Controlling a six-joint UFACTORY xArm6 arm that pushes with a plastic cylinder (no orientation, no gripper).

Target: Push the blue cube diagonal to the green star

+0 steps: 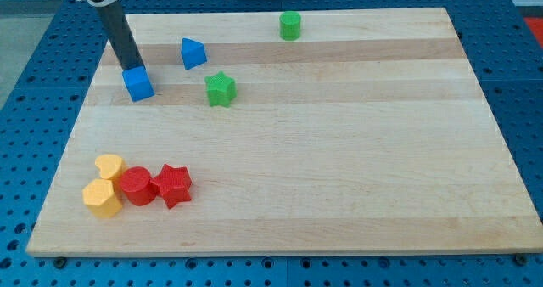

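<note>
The blue cube point(137, 84) sits near the board's upper left. The green star point(220, 89) lies to its right, at about the same height in the view. My tip point(132, 67) is at the cube's top edge, touching or just behind it, and the dark rod rises up and left from there. A blue wedge-shaped block point(193, 53) sits above and between the cube and the star.
A green cylinder point(290, 25) stands near the top edge. At the lower left a yellow heart point(109, 166), a yellow hexagonal block point(103, 197), a red cylinder point(136, 186) and a red star point(174, 184) cluster together. The wooden board point(339, 151) rests on a blue perforated table.
</note>
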